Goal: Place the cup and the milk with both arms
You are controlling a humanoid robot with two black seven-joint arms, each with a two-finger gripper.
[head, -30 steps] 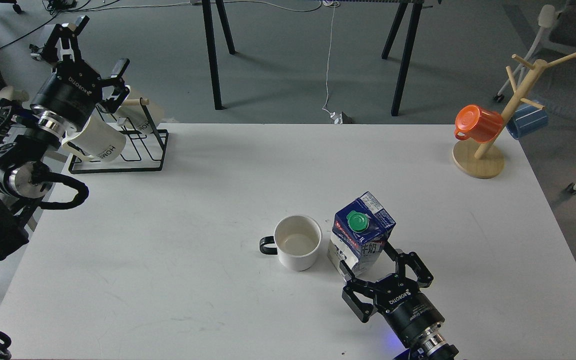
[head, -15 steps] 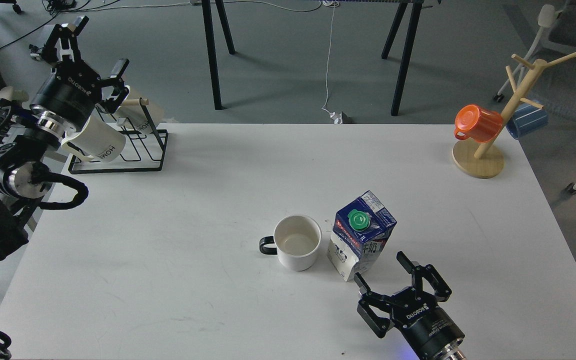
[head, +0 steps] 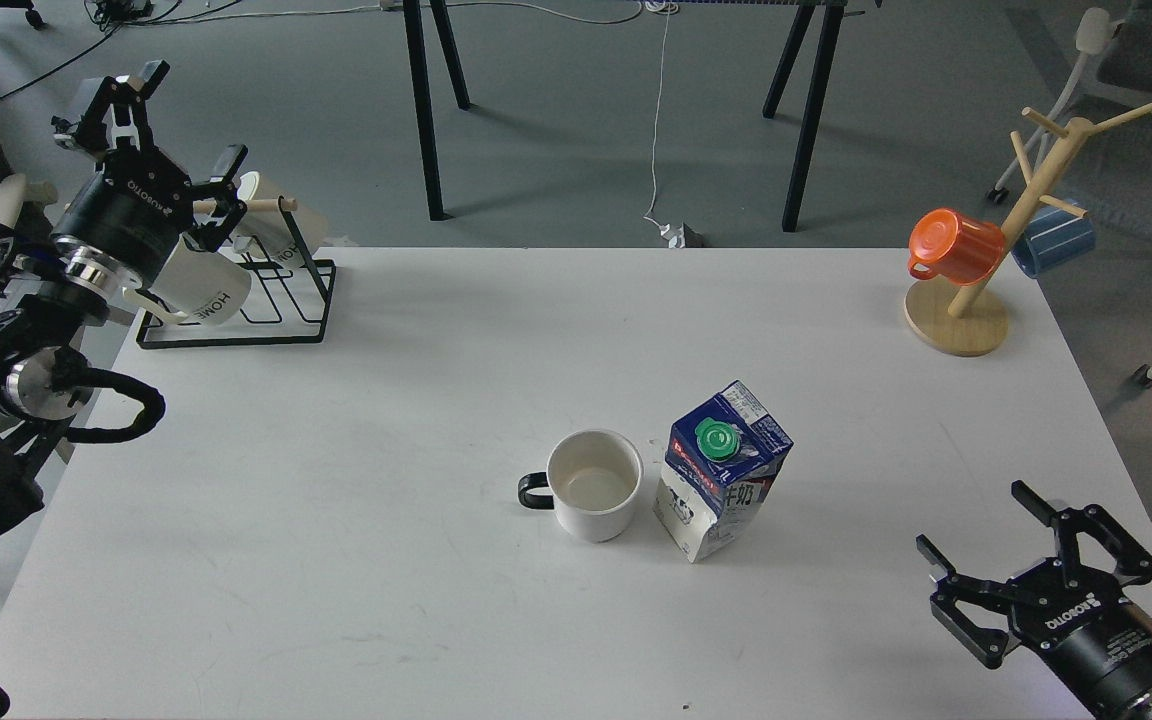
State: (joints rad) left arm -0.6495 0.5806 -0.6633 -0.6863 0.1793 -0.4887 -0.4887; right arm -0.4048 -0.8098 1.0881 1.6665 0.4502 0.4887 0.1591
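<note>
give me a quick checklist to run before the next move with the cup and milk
1. Cup upright on the table, handle to the left: ok.
2. Milk standing upright, green cap on: ok.
3. Cup and milk close together; whether they touch: cannot tell.
4. Right end effector open, empty and clear of the milk, at the table's near right corner: ok.
5. Left end effector open and empty, up by the black mug rack, far from the cup: ok.
6. Both items placed and released: ok.
</note>
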